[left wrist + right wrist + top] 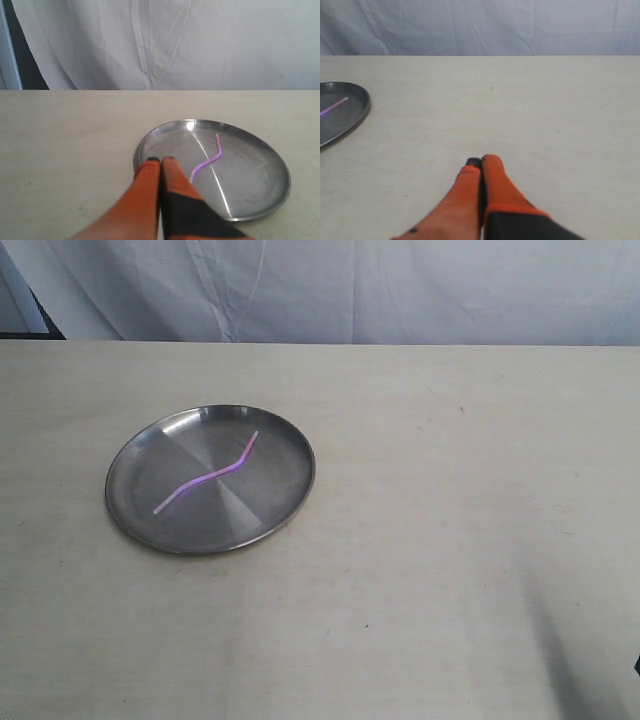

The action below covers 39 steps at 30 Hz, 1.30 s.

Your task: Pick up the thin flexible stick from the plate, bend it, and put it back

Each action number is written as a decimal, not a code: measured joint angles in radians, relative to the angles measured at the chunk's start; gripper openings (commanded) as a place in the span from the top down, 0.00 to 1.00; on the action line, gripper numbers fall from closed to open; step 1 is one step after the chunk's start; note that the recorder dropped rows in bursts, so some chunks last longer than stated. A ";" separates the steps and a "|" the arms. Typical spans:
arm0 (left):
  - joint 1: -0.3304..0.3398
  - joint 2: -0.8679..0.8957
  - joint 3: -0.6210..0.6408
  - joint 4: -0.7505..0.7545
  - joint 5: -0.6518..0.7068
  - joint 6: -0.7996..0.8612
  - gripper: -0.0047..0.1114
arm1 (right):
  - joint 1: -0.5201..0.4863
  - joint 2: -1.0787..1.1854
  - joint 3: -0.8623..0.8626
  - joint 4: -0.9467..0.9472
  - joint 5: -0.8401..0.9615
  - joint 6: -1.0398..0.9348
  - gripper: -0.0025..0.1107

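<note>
The thin pink-purple stick (210, 475) lies kinked in a shallow S across the round steel plate (140, 510) on the left part of the table. In the left wrist view the stick (210, 161) rests inside the plate (260, 170), and my left gripper (160, 160) is shut and empty, its orange fingertips over the plate's near rim, apart from the stick. My right gripper (481, 161) is shut with nothing in it, over bare table; the plate's edge (360, 107) and one end of the stick (334, 107) show far off to its side. Neither gripper appears in the exterior view.
A pale wooden table (430, 540) carries only the plate. A white cloth backdrop (400, 290) hangs behind the table's far edge. A dark shadow (575, 670) falls over the near right corner.
</note>
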 measured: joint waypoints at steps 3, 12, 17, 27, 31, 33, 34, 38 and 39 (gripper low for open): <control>0.007 0.000 0.028 -0.016 0.000 0.016 0.96 | 0.000 0.000 0.000 0.000 0.000 0.000 0.99; 0.008 0.000 0.089 -0.038 -0.010 0.021 0.96 | 0.000 0.000 0.000 0.000 0.000 0.000 0.99; 0.008 0.000 0.090 -0.023 -0.080 0.019 0.96 | 0.000 0.000 0.000 0.000 0.000 0.000 0.99; 0.008 0.000 0.090 -0.023 -0.096 0.019 0.96 | 0.000 0.000 0.000 0.002 0.000 0.000 0.99; 0.008 0.000 0.090 -0.023 -0.096 0.019 0.96 | 0.000 0.000 0.000 0.002 0.000 0.000 0.99; 0.008 0.000 0.090 -0.023 -0.096 0.019 0.96 | 0.000 0.000 0.000 0.002 0.000 0.000 0.99; 0.008 0.000 0.090 -0.023 -0.096 0.019 0.96 | 0.000 0.000 0.000 0.002 0.000 0.000 0.99; 0.008 0.000 0.090 -0.023 -0.098 0.019 0.96 | 0.000 0.000 0.000 0.002 0.000 0.000 0.99; 0.008 0.000 0.090 -0.023 -0.098 0.019 0.96 | 0.000 0.000 0.000 0.002 0.000 0.000 0.99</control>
